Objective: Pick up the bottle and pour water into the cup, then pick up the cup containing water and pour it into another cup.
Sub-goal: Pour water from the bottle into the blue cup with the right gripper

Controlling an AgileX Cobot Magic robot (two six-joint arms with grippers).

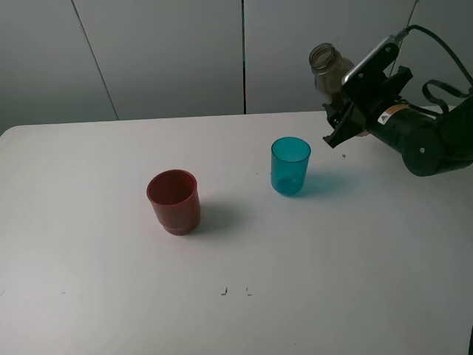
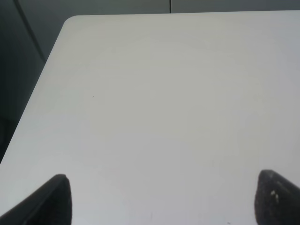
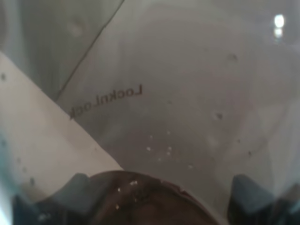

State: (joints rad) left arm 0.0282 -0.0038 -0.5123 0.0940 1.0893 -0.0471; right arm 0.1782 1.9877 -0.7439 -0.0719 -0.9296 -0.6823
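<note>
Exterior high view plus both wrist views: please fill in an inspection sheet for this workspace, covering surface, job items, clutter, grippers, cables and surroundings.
Surface: white table, bare apart from a few tiny dark specks near the front.
Job's things: smoky bottle, uncapped, at the right rear, its base hidden behind the gripper. Teal tumbler upright on the table. Red cup upright to its left, standing apart.
Clutter: nothing seen.
Grippers: right gripper shut on the smoky bottle. Left gripper open, holding nothing, over bare table.
Cables: black cable looping off the right arm, off the table.
Surroundings: grey wall panels behind the table.
</note>
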